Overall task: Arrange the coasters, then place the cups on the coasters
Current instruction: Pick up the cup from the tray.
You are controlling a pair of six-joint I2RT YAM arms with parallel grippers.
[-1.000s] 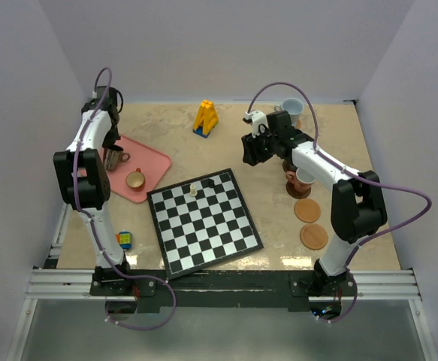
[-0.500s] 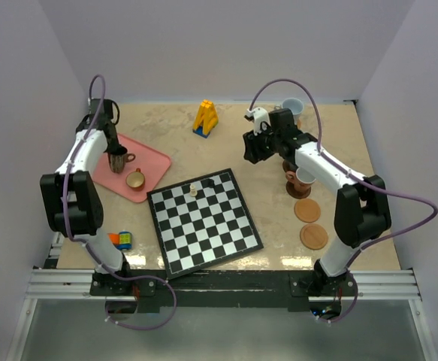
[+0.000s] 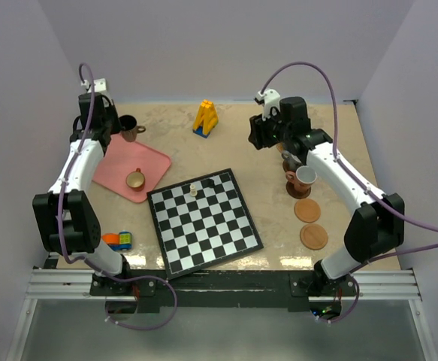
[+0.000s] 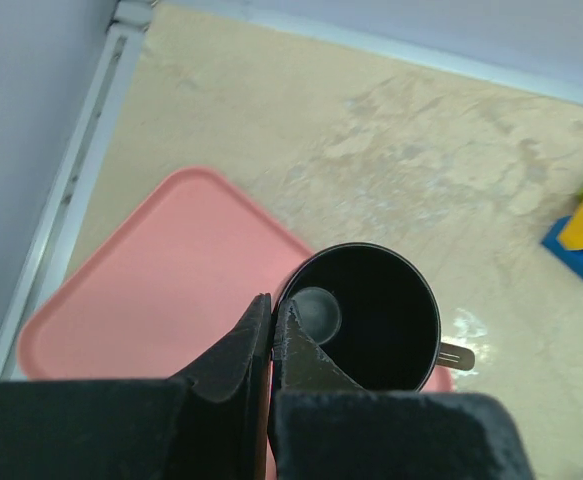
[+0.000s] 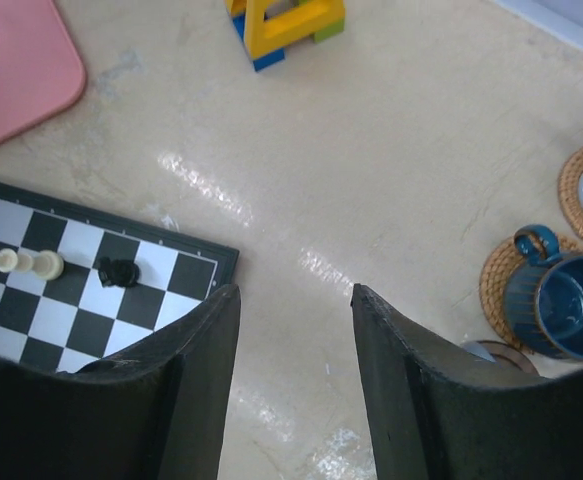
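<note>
We see a beige, mottled counter (image 3: 241, 150) enclosed by pale walls (image 3: 226, 45). At its far left lies a pink tray (image 3: 151, 159) with rounded corners. In the middle sits a chessboard (image 3: 203, 222), turned at an angle. One of its corners points toward the tray without touching it. Near the board's far edge we make out one pale chess piece, with a black piece (image 5: 119, 271) just beside it. A yellow block toy (image 3: 205, 118) on a blue base stands at the back, and a small multicoloured toy (image 3: 121, 240) lies near the front left edge.
</note>
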